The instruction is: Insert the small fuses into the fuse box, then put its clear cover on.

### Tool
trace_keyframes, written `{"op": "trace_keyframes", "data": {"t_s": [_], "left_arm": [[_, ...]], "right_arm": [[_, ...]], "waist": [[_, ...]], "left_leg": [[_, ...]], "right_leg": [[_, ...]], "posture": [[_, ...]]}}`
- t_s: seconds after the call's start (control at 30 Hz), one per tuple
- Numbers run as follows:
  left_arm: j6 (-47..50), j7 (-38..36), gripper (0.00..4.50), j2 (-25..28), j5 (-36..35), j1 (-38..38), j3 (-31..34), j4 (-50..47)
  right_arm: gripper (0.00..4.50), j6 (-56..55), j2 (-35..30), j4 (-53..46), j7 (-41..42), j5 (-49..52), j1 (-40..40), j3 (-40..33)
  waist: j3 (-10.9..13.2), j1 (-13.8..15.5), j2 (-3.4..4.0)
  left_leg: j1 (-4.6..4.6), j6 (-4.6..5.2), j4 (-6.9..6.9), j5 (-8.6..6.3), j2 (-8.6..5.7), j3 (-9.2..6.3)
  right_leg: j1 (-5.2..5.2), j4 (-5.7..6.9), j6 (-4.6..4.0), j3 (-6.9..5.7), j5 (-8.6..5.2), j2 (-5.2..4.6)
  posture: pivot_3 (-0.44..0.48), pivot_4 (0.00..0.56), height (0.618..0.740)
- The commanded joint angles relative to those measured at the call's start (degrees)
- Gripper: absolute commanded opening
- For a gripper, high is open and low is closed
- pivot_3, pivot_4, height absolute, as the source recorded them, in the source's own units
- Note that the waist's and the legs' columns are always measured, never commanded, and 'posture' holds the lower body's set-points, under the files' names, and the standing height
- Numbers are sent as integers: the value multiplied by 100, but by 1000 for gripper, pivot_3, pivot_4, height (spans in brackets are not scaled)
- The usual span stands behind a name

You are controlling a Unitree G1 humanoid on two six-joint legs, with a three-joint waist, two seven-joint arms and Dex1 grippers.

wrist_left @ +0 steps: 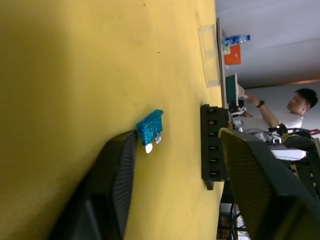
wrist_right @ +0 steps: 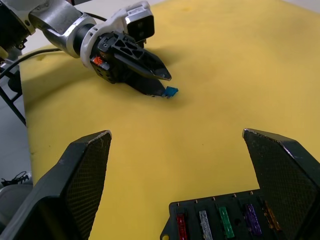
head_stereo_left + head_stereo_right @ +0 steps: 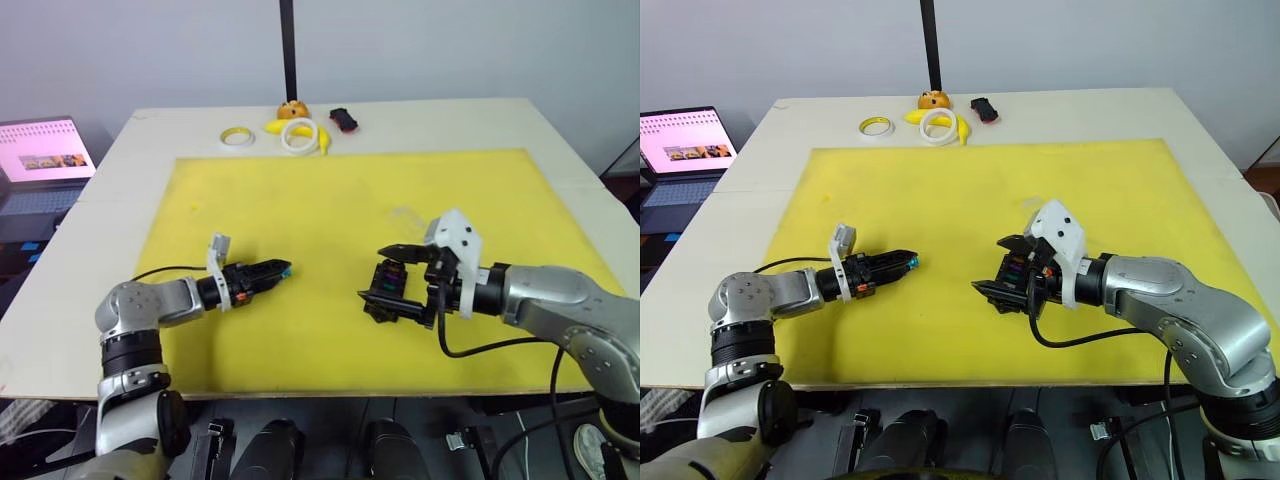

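The black fuse box (image 3: 388,291) lies on the yellow mat (image 3: 330,200) and holds red, grey, green, purple and orange small fuses (image 2: 224,221) in its slots. My right gripper (image 3: 386,274) is open, with one finger on each side of the box. A teal fuse (image 3: 286,267) lies on the mat, touching the tip of one finger (image 1: 112,185) of my left gripper (image 3: 272,270), which is open. The other finger stands clear of it. Beyond the box lies the clear cover (image 1: 210,55), flat on the mat and faint in the left eye view (image 3: 405,213).
At the table's far edge are two tape rings (image 3: 237,136) (image 3: 300,135), a yellow banana-like object (image 3: 275,126), an orange round object (image 3: 291,109) and a black-and-red object (image 3: 343,120). A laptop (image 3: 40,150) stands to the left. A person (image 1: 295,107) sits to the right of the table.
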Motion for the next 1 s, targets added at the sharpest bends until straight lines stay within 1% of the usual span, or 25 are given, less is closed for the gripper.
{"op": "trace_keyframes", "data": {"t_s": [0.03,0.13,0.2,0.23,0.27,0.37,0.43,0.53,0.73,0.8,0.87,1.0], "left_arm": [[-48,51,2999,-110,142,86,-257,241],[-102,30,2999,-120,165,102,-302,259],[-141,21,2441,-118,178,107,-326,277],[-181,6,2104,-114,192,111,-343,283],[-232,-4,1636,-103,219,116,-373,288],[-382,-22,68,-97,264,123,-405,328],[-451,-26,68,-62,290,109,-397,387],[-419,-149,68,123,226,106,-390,318],[-165,-724,68,725,-135,-108,-510,-171],[-38,-976,68,892,-352,-267,-613,-469],[108,-1226,68,1019,-573,-436,-740,-783],[187,-1654,68,1159,-869,-703,-1131,-1379]], "right_arm": [[4500,-83,-56,-226,41,-15,-18,-94],[4500,-71,-48,-232,34,-15,-17,-108],[4500,-65,-48,-238,30,-17,-7,-119],[4500,-58,-49,-245,27,-11,-1,-127],[4500,-53,-50,-249,24,-6,4,-135],[4500,-35,-44,-255,11,18,15,-164],[4500,-14,-30,-260,-11,40,11,-178],[4500,20,-16,-283,-52,89,9,-209],[4500,103,59,-278,-201,362,85,-432],[4500,194,198,-230,-341,688,103,-641],[4500,298,401,-146,-566,1105,91,-836],[4500,408,942,92,-1257,2080,55,-1065]], "waist": [[0,2,0],[0,11,0],[0,20,0],[0,20,0],[0,19,0],[-1,20,2],[-7,22,13],[-8,18,13],[-4,-78,7],[1,-85,-2],[3,-83,-4],[3,-88,-5]], "left_leg": [[0,0,0,0,0,0],[0,0,0,0,0,0],[0,0,0,0,0,0],[0,0,0,0,0,0],[0,0,0,0,0,1],[0,0,-2,0,1,1],[4,0,-2,0,1,1],[8,-1,-5,0,2,2],[7,-2,-13,0,12,1],[2,-2,-16,0,15,1],[-22,-4,-13,1,17,-1],[-34,-3,-14,1,13,-3]], "right_leg": [[0,0,0,0,0,0],[0,-1,0,0,0,0],[0,-2,0,0,0,0],[0,-3,0,0,0,0],[0,-5,0,0,0,0],[0,-7,0,0,0,1],[4,-8,0,0,0,1],[6,-8,0,1,0,2],[-2,-7,0,2,0,12],[-10,-8,0,2,0,15],[-29,-7,0,2,0,15],[-36,-20,-1,1,1,12]], "posture": [[0,150,740],[0,150,740],[0,150,740],[0,150,740],[0,150,740],[0,150,740],[0,150,740],[0,150,740],[0,150,740],[0,150,740],[0,150,740],[0,150,740]]}}
